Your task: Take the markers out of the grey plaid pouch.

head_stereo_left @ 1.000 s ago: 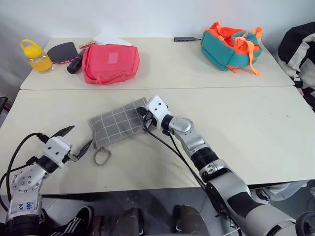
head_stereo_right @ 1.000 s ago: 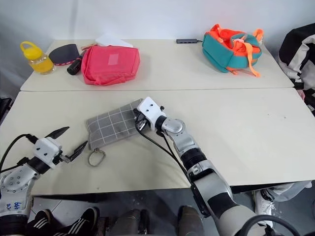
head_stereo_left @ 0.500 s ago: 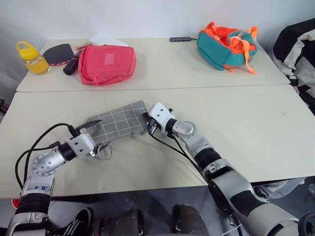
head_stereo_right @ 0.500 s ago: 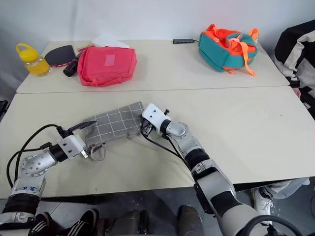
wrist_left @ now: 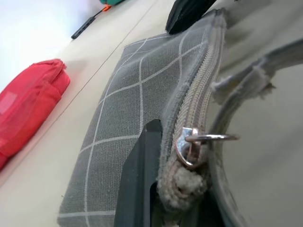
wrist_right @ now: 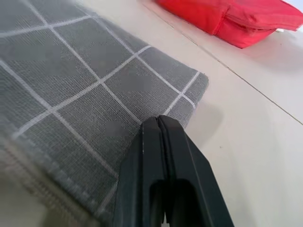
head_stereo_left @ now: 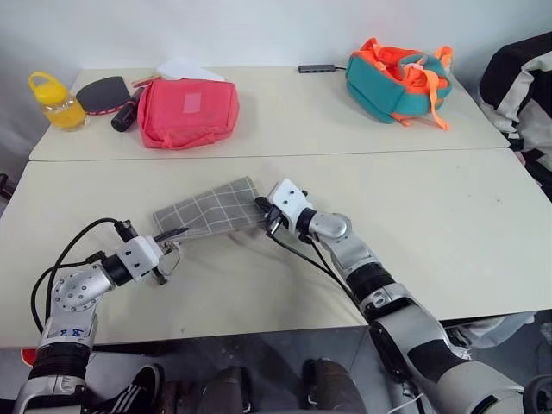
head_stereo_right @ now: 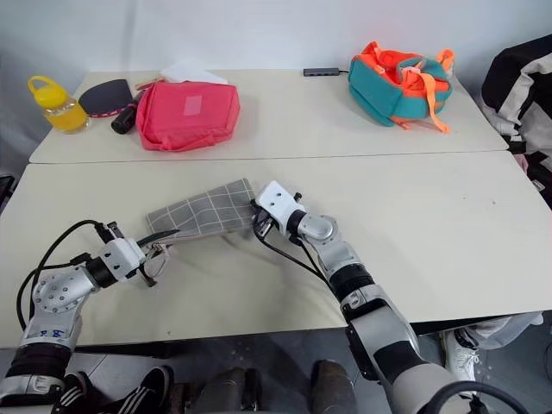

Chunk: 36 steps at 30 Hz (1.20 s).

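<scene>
Now I had the left gripper [head_stereo_left: 169, 244] clamped on the pouch's [head_stereo_left: 210, 210] zipper end, right gripper [head_stereo_left: 266, 220] pinching its opposite edge.

Near table [head_stereo_left: 448, 224]: open right of grey plaid pouch [head_stereo_left: 211, 209] | Far table [head_stereo_left: 285, 112]: pink-red bag [head_stereo_left: 188, 112] left, backpack [head_stereo_left: 395, 73] right, clear between.

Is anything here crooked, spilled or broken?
Nothing is spilled or broken. The flat grey plaid fabric pouch lies crooked on the cream table, its zipper shut, pinched at each end by a robot hand: left hand, right hand. Its frayed grey wrist loop looks worn.
</scene>
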Available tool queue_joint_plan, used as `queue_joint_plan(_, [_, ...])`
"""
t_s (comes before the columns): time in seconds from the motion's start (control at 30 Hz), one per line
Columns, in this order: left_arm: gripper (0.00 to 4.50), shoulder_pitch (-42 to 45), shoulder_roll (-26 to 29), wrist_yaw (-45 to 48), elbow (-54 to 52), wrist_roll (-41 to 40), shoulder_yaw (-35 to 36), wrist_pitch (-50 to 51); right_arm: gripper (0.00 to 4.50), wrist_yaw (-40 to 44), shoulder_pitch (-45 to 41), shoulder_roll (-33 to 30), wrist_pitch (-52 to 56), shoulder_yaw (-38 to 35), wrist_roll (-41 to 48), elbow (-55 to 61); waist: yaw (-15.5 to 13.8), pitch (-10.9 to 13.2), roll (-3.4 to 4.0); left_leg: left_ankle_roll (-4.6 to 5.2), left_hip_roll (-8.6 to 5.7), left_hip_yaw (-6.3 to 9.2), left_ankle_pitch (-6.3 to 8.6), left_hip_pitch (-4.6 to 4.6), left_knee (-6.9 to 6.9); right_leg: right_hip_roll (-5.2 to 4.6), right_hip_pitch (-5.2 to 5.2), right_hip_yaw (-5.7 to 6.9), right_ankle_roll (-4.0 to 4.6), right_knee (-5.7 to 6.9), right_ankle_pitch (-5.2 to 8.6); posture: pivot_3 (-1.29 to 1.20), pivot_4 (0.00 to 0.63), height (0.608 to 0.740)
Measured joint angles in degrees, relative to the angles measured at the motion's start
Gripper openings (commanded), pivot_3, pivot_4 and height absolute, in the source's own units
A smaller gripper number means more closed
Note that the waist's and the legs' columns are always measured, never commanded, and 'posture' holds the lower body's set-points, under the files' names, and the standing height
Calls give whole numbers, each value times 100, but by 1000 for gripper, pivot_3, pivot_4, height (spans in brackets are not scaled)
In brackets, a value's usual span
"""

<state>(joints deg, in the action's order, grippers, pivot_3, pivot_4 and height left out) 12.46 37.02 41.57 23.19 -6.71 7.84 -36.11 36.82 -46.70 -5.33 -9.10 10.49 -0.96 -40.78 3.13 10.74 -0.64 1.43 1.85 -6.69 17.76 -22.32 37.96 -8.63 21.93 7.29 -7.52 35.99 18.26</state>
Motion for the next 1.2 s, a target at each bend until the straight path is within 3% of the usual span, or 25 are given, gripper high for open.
queue_joint_plan(0.23, [0, 5, -700, -620, -789, 269, -301, 981, 3034, 1562, 1048, -878, 2174, -131, 1455, 3048, -131, 0, 0, 3, -2, 14, 1, -4, 4, 2, -9, 9, -1, -7, -1, 0, 150, 740])
queue_joint_plan(0.37, [0, 216, -1131, -1218, -1175, 988, -697, 1380, 3034, 1885, 1679, -1427, 3446, 41, 2007, 4420, -189, -1, -1, 6, -6, 16, 0, -3, 10, 0, -17, 11, -1, -12, -1, 0, 150, 740])
queue_joint_plan(0.57, [0, 433, -1408, -1602, -1601, 1699, -1193, 1886, 3034, 1502, 2215, -1426, 3974, 219, 2010, 4909, -174, -1, -1, 6, -4, 14, -2, 0, 9, 0, -19, 11, -1, -14, -1, 0, 150, 740])
queue_joint_plan(0.77, [0, 507, -1350, -1626, -1834, 1977, -1443, 2125, 3034, 1159, 2368, -1202, 4069, 397, 1926, 4828, -169, 0, 0, 5, -3, 13, -2, -1, 9, 2, -18, 13, -1, -15, -1, 0, 150, 740])
queue_joint_plan(0.93, [0, 640, -1290, -1581, -1905, 2027, -1491, 2296, 3034, 609, 2336, -420, 4107, 486, 1917, 4599, -156, 0, 0, 4, -2, 14, -3, -1, 9, 3, -18, 13, -1, -14, -1, 0, 150, 740])
queue_joint_plan(1.03, [0, 646, -1289, -1576, -2027, 2032, -1526, 2368, 3034, 556, 2333, -290, 4098, 579, 1903, 4472, -184, 0, 0, 6, -7, 18, -2, -3, 10, -1, -19, 15, -1, -15, -1, 0, 150, 740])
queue_joint_plan(1.2, [0, 642, -1290, -1576, -2074, 2035, -1570, 2486, 1444, 460, 2326, -169, 4055, 600, 1899, 4281, -162, 0, 0, 6, -4, 18, -2, -3, 9, 1, -19, 16, -1, -15, -1, 0, 150, 740])
